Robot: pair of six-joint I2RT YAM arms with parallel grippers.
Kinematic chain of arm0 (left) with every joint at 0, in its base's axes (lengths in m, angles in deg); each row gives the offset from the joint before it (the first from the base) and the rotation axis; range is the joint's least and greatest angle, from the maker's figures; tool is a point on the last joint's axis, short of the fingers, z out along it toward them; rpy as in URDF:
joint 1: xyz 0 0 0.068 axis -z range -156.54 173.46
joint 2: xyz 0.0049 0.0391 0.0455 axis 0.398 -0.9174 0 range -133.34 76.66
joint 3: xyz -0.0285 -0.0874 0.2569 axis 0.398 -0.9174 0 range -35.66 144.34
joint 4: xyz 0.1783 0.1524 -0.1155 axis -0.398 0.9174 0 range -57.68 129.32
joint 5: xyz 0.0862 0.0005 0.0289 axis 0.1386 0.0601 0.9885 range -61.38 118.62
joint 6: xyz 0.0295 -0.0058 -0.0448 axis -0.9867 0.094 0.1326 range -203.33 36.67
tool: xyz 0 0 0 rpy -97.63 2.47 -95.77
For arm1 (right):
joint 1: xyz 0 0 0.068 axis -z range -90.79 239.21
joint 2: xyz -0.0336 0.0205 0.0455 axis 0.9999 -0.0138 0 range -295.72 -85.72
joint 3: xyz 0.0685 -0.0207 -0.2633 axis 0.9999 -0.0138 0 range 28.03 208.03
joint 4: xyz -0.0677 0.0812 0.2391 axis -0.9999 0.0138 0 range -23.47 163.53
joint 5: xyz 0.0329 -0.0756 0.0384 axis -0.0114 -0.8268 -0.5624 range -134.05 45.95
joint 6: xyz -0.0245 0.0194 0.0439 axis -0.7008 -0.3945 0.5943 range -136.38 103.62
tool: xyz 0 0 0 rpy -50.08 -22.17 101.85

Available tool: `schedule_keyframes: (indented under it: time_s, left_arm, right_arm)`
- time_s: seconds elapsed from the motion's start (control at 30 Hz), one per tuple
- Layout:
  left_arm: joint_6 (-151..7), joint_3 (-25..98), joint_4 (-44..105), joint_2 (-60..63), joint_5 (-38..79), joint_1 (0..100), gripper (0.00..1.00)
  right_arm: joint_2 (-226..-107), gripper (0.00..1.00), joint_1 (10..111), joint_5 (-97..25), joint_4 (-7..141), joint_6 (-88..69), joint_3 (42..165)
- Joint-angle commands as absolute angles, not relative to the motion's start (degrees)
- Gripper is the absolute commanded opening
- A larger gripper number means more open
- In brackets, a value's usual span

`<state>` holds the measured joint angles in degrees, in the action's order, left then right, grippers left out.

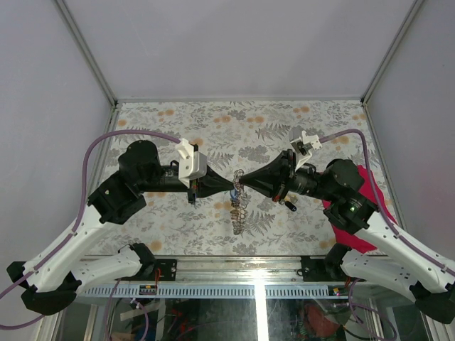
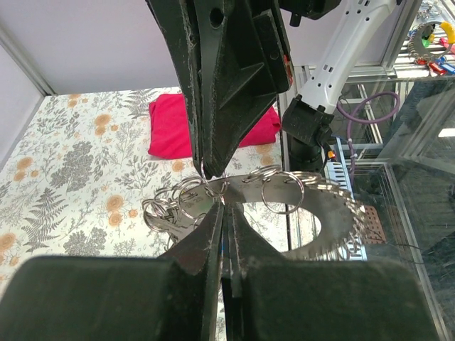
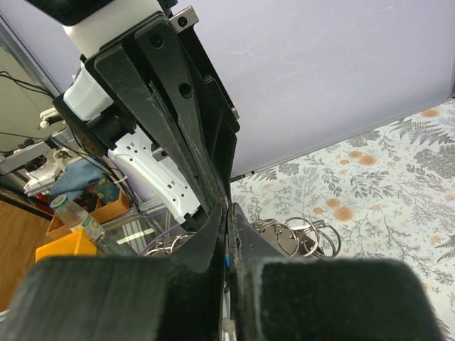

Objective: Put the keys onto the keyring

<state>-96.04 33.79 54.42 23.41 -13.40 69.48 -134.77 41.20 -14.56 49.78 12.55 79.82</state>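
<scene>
Both your arms are reaching in over the middle of the bench (image 1: 178,121), elbows out, forearms almost level, noses pointed straight at each other. The left end effector (image 1: 232,183) comes in from the left and the right end effector (image 1: 241,178) from the right, and the two tips are touching or as near as makes no difference.

On your left wrist view, the left fingers (image 2: 206,234) are pressed flat together, no gap. The right tool comes down from above, tip against tip. Your right wrist view shows the same thing mirrored: right fingers (image 3: 245,241) are clamped tight, and the left tool drops in from the top. So both are narrow, fully pinched.

The keyring (image 2: 190,199) sits right at that meeting point, a bunch of thin silvery loops crowding both tips. One loop hooks round the right tip, but you can't tell which wire either tool is actually gripping. From overhead, the chain (image 1: 239,217) trails from the tips toward the near edge.

The keys don't show in that bunch. There's a blue sliver (image 3: 226,261) between your right fingers, too little to name.

The crimson cloth (image 1: 353,226) lies on the right side, partly under your right arm, well apart from the rings.
</scene>
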Motion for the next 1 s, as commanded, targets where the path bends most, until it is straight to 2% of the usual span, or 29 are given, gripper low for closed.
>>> schedule_keyframes:
  time_s: [0.0,0.47,0.63,0.83,0.97]
  left_arm:
    - [-95.3,34.3,52.7,24.8,-14.9,69.8,0.0]
    - [-94.3,33.8,50.9,25.8,-15.1,69.9,0.0]
    - [-91.1,32.5,46.1,26.5,-17.1,69.8,0.04]
    - [-85.9,30.2,39.4,26.6,-20.4,69.8,0.14]
    - [-85.1,30.2,38.2,26.7,-20.6,69.8,0.16]
  right_arm:
    - [-131.3,0.0,41.4,-20.7,40.3,10.3,79.2]
    - [-130.5,0.0,41.4,-21.4,36.1,10.5,76.8]
    - [-130.0,0.0,41.4,-20.8,32.9,10.7,75.4]
    - [-130.0,0.0,41.4,-20.2,29.2,11.0,74.1]
    - [-129.9,0.0,41.4,-19.6,28.6,10.8,73.9]
